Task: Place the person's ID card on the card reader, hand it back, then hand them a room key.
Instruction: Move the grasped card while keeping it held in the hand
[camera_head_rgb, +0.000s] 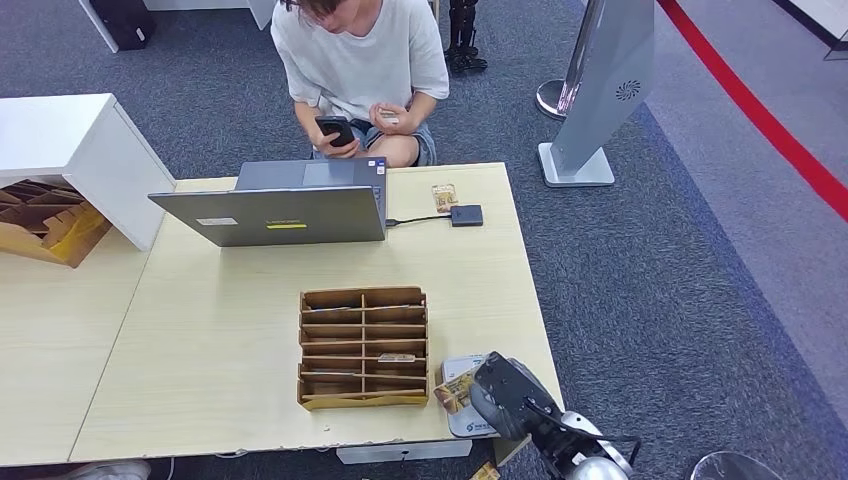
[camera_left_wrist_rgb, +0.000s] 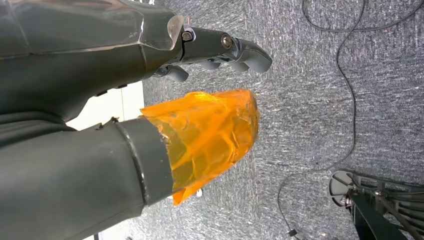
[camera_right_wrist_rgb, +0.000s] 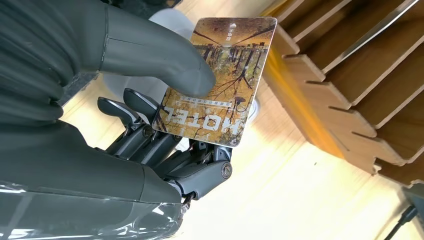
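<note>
My right hand (camera_head_rgb: 505, 395) hovers over the table's near right corner, just right of the wooden card rack (camera_head_rgb: 363, 347). It pinches a room key card (camera_right_wrist_rgb: 220, 80) printed "HOTEL" between thumb and fingers; the same card (camera_head_rgb: 455, 390) pokes out toward the rack. The small dark card reader (camera_head_rgb: 466, 215) sits at the far side, cabled to the laptop (camera_head_rgb: 280, 205), with a card (camera_head_rgb: 444, 196) lying just beyond it. The seated person (camera_head_rgb: 360, 60) holds a phone and a small card (camera_head_rgb: 388, 118). My left hand (camera_left_wrist_rgb: 100, 75) hangs over grey carpet, holding nothing, its orange-taped thumb (camera_left_wrist_rgb: 205, 135) apart from the fingers.
A white flat tray (camera_head_rgb: 462, 368) lies under my right hand at the table edge. A white cabinet (camera_head_rgb: 70, 150) and a cardboard box (camera_head_rgb: 40, 225) stand at the left. A grey kiosk stand (camera_head_rgb: 600, 90) rises on the carpet beyond the table's right side.
</note>
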